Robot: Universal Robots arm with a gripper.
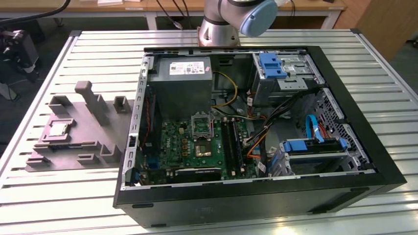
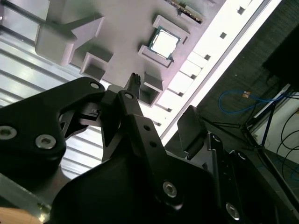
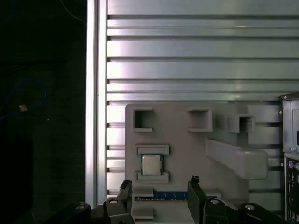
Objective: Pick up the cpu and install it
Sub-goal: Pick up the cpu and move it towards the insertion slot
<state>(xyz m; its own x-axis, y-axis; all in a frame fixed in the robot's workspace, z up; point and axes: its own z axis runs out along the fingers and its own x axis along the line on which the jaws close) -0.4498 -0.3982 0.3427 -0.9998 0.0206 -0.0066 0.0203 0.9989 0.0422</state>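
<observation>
While I stand by the long table of silver metal slats [image 1: 98,49], I see the small flat square cpu with its silvery metal top [image 1: 58,129] at the exterior view's left, about halfway down. It lies flat, shiny side up, in a square pocket of a grey plastic tray with blocks and slots [image 1: 85,147]. The tray rests on the table, just beside the big black open computer case [image 1: 248,193], which fills the middle and the exterior view's right.

In the first wrist view the black two-fingered gripper [image 3: 160,183] hangs over the tray [image 3: 187,135]. Its two fingers [image 3: 125,185] are wide apart and hold nothing. The cpu [image 3: 151,164] sits near the gap between the fingertips, and they do not touch it. The second wrist view shows the same gripper [image 2: 163,100] from the side, with the cpu [image 2: 164,43] in its pocket, apart from the tips.

Inside the case lies a green board with many small parts [image 1: 189,149]. On it is a dark square socket with a metal frame [image 1: 201,126]. Above the socket in the exterior view sits a big grey box with a white label [image 1: 183,85]. The round silver and blue foot of the robot arm [image 1: 222,22] stands at the top middle of that view.
</observation>
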